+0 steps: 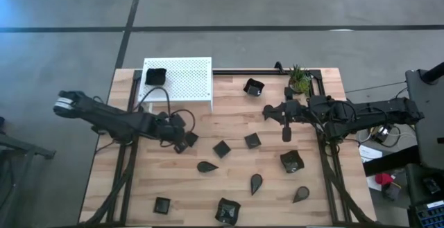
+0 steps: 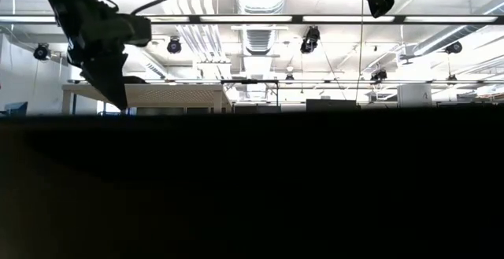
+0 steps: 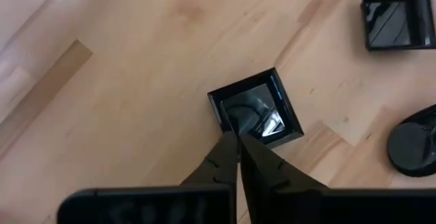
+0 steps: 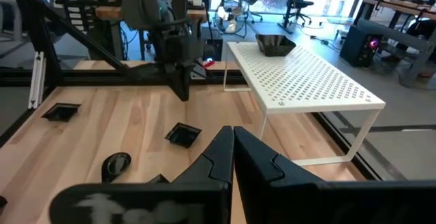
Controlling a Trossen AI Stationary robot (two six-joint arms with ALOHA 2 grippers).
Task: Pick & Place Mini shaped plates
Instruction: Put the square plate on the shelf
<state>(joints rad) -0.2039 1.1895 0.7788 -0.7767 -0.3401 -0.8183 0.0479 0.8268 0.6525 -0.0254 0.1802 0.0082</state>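
Several small glossy black plates lie flat on the wooden table (image 1: pixel 229 120): squares (image 1: pixel 222 148) (image 1: pixel 252 140) (image 1: pixel 161 204), teardrops (image 1: pixel 207 165) (image 1: pixel 256 183) (image 1: pixel 300 195), and larger ones with upturned rims (image 1: pixel 254 86) (image 1: pixel 292 161) (image 1: pixel 227 211). One plate (image 1: pixel 155 75) sits on the white perforated platform (image 1: pixel 182 84). My left gripper (image 1: pixel 183 142) is nearly shut and empty, above a small square plate (image 3: pixel 257 108) left of the table's middle. My right gripper (image 1: pixel 286 132) is shut and empty, raised above the table's right half; it also shows in its wrist view (image 4: pixel 233 139). My left gripper does not touch the square plate. Both fingers are together above the plate. The fingers slant down from the table's left. The plate is on the table.
A small green potted plant (image 1: pixel 300 81) stands at the far right corner. The white platform stands at the far left. A black frame rail (image 1: pixel 263 71) runs along the far edge. Bare wood lies between the platform and the plates.
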